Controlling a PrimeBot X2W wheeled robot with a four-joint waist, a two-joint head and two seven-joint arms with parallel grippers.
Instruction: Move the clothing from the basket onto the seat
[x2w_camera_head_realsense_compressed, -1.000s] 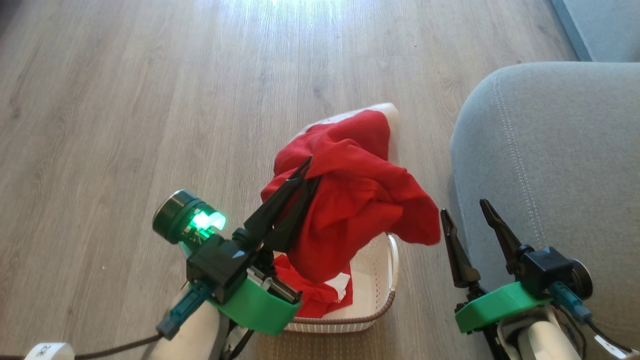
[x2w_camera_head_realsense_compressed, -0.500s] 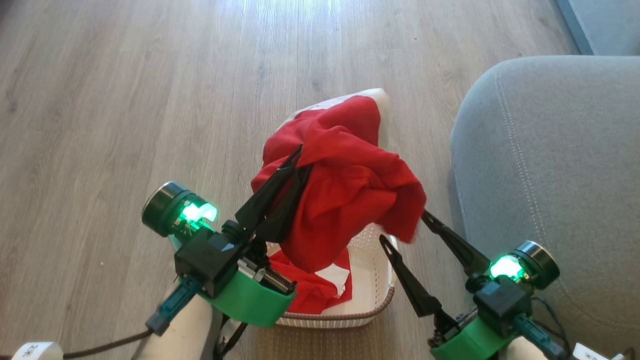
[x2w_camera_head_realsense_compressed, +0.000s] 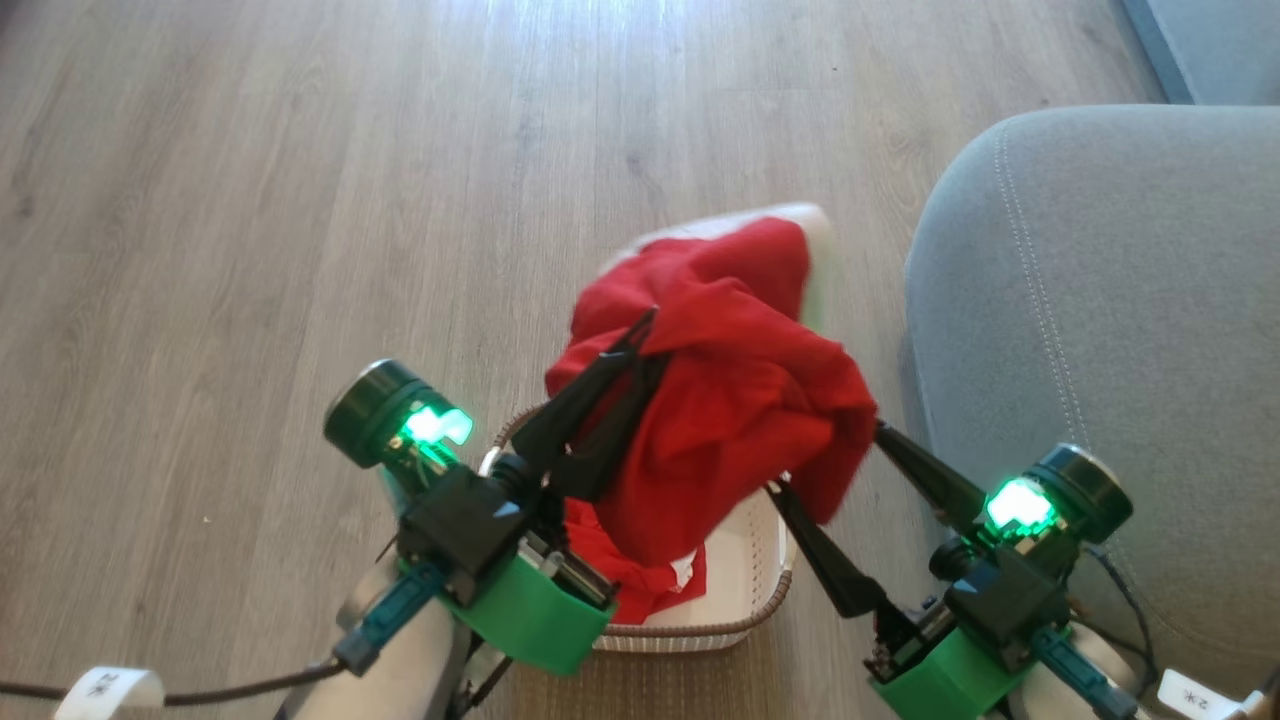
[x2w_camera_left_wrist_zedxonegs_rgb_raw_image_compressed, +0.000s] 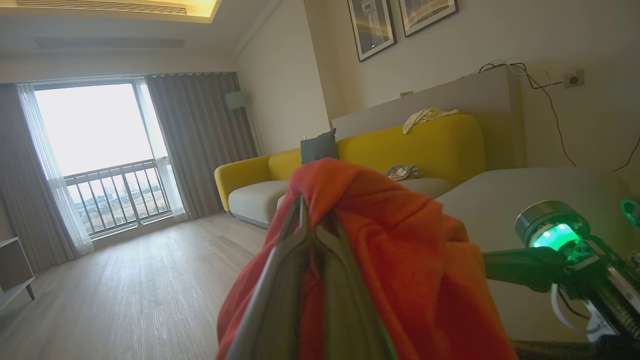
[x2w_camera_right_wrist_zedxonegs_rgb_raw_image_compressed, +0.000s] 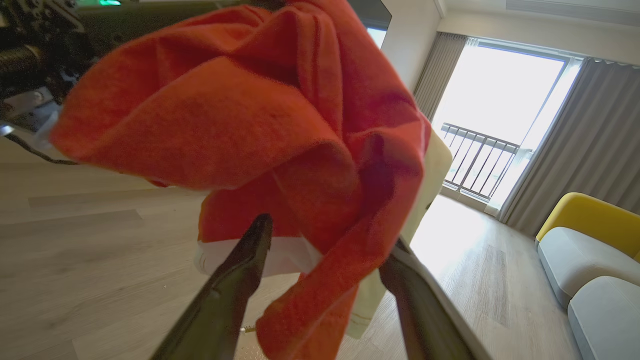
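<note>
Head view: soft crumpled red clothing (x2w_camera_head_realsense_compressed: 730, 400) above perforated cream basket (x2w_camera_head_realsense_compressed: 750, 570)

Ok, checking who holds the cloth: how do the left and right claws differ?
The left claw is shut, pinching a top fold of the red clothing; the right claw is open, fingers straddling a hanging corner. The left claw reaches in from the basket's left, the right claw from the seat side. Both have dark fingers and green lights.

cable tags (x2w_camera_head_realsense_compressed: 108, 688), print too small to read
</note>
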